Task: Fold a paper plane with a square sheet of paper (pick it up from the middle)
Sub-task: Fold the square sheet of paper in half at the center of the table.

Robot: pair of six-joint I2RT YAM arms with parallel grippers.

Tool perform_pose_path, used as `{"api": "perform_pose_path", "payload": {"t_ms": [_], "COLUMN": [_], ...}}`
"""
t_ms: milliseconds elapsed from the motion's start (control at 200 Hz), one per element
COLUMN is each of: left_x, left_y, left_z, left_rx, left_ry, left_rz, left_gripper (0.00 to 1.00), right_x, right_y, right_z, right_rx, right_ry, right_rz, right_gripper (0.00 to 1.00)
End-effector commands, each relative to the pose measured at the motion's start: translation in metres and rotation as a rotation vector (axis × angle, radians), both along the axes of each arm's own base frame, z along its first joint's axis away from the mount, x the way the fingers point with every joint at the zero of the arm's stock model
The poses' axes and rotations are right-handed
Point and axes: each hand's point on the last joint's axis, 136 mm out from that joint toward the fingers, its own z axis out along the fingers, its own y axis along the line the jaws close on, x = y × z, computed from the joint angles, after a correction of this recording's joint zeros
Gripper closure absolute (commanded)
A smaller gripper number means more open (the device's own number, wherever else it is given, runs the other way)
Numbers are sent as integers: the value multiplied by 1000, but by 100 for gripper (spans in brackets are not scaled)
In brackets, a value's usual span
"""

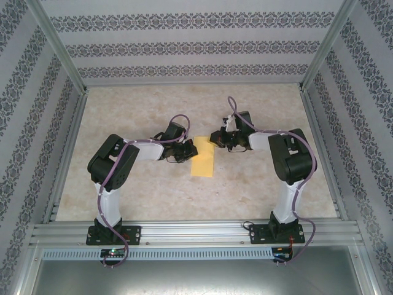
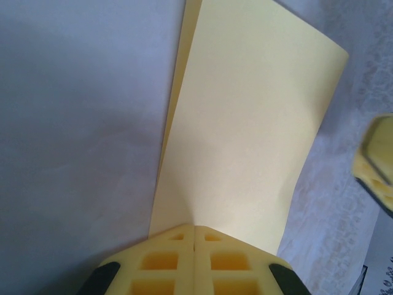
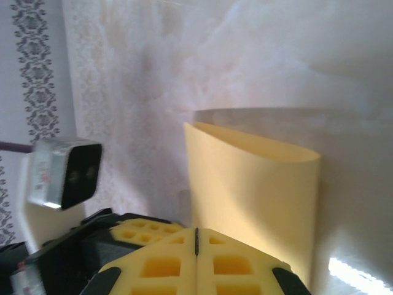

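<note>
Closest to the lens, left gripper [image 2: 194, 230], two yellow fingers [image 2: 163, 261] pressed flat together and pinching the near edge of the square sheet of paper [image 2: 245, 123]. Sheet doubled over on itself, upper layer slightly askew, a thin strip of the lower layer showing along its left side, a soft pucker at the point of the pinch. Blurred at the right border of that view, one yellow finger [image 2: 376, 161] of the right gripper [image 3: 196, 233], near the sheet's right edge.

Seen from the right wrist, much the same picture: fingers closed seam to seam on the paper's edge, sheet bowed into a rounded fold and rising off the pale table [image 3: 276, 55]. Just to the left, a white block with a dark face [image 3: 64, 172] on the opposite wrist.

Viewed from above, left arm [image 1: 116, 161] and right arm [image 1: 291, 153] bent inward to mid-table, grippers facing each other across the folded sheet, a narrow yellow rectangle lying between them; left fingertips at its left edge, right fingertips at its upper right corner. Around the marbled tabletop, aluminium frame [image 1: 196, 232] and patterned walls [image 1: 184, 49].
</note>
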Motion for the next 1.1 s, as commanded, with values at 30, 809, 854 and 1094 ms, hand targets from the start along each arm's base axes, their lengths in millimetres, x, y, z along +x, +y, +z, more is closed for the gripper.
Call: {"api": "perform_pose_path", "payload": {"t_ms": [30, 809, 854, 1094], "left_x": [-25, -25, -25, -25], "left_y": [16, 17, 17, 16], "left_z": [-30, -29, -29, -28], "left_rx": [105, 110, 109, 107], "left_ry": [97, 98, 96, 97], "left_rz": [-4, -4, -4, -5], "left_gripper": [100, 100, 100, 100], "right_x": [-6, 19, 16, 33], "right_y": [-14, -18, -19, -17], "right_z": [-38, -38, -46, 4], "right_rx": [-54, -51, -61, -32], "right_ry": [84, 130, 154, 56], "right_rz": [-32, -58, -61, -62], "right_gripper": [96, 97, 97, 96]}}
